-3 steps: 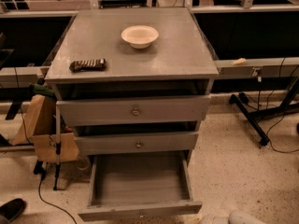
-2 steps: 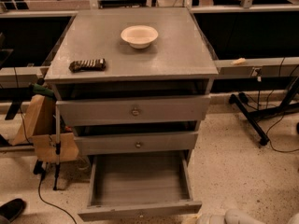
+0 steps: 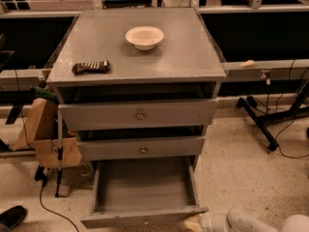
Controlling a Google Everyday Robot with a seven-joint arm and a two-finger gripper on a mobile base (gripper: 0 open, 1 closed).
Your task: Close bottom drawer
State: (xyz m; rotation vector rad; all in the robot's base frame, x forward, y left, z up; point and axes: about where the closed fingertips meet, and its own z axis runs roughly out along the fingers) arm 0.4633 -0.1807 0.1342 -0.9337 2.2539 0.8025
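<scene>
The grey cabinet (image 3: 140, 52) has three drawers. The bottom drawer (image 3: 145, 192) is pulled far out toward me, and its plain grey box holds nothing. Its slim front panel (image 3: 142, 218) sits at the frame's lower edge, with the knob barely showing. The middle drawer (image 3: 142, 148) and the top drawer (image 3: 140, 114) stick out only slightly. My gripper (image 3: 195, 223) comes in low from the bottom right on a white arm (image 3: 246, 222). Its tip is right next to the right end of the bottom drawer's front panel.
A white bowl (image 3: 144, 36) and a dark snack bar (image 3: 91, 67) lie on the cabinet top. Brown paper bags (image 3: 41, 129) and a cable stand at the cabinet's left. Black stand legs (image 3: 260, 122) and cables lie on the floor at the right. A dark shoe (image 3: 12, 216) is at the bottom left.
My arm has come further into view from the bottom right, moving left toward the right end of the bottom drawer's front. The drawer has not moved.
</scene>
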